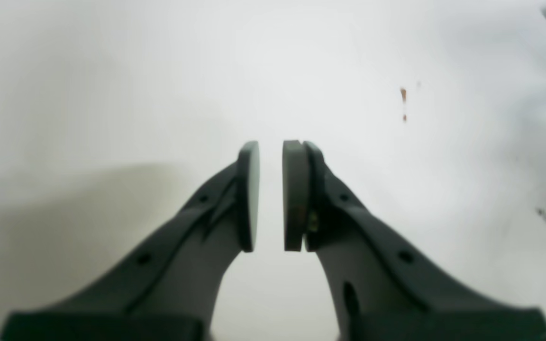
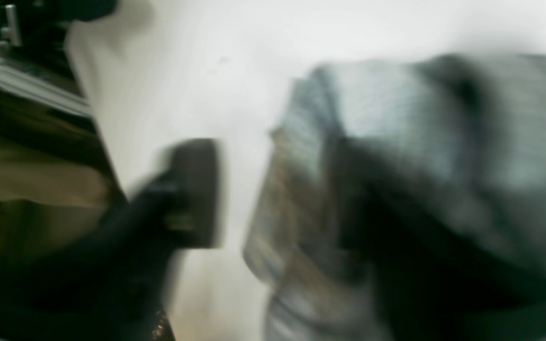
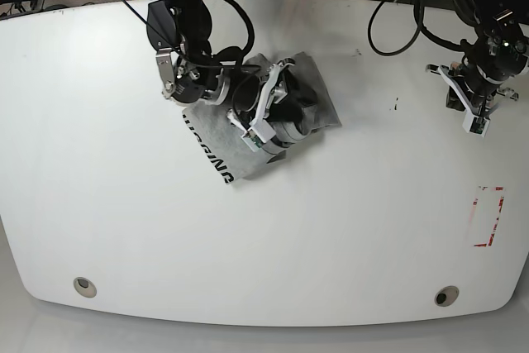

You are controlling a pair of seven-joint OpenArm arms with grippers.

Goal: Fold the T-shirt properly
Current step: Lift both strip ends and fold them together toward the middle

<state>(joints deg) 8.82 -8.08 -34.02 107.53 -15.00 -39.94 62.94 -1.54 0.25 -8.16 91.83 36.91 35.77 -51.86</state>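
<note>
The T-shirt [image 3: 213,134] is a grey bundle with black lettering on its lower-left edge, lying bunched on the white table [image 3: 331,237] at the upper middle. My right gripper [image 3: 250,126] is above the bundle. In the blurred right wrist view the right gripper [image 2: 254,180] has its jaws apart, with one dark finger [image 2: 197,189] over bare table and grey cloth [image 2: 420,118] draped over the other side. My left gripper [image 3: 476,120] hangs over bare table at the far right, away from the shirt. In the left wrist view the left gripper [image 1: 270,147] holds nothing and only a narrow slit shows between its pads.
A red marked rectangle [image 3: 488,217] is on the table at the right. Two round holes [image 3: 83,287] [image 3: 446,297] sit near the front edge. Small brown specks [image 1: 403,94] mark the tabletop under the left gripper. Cables hang behind the table's far edge.
</note>
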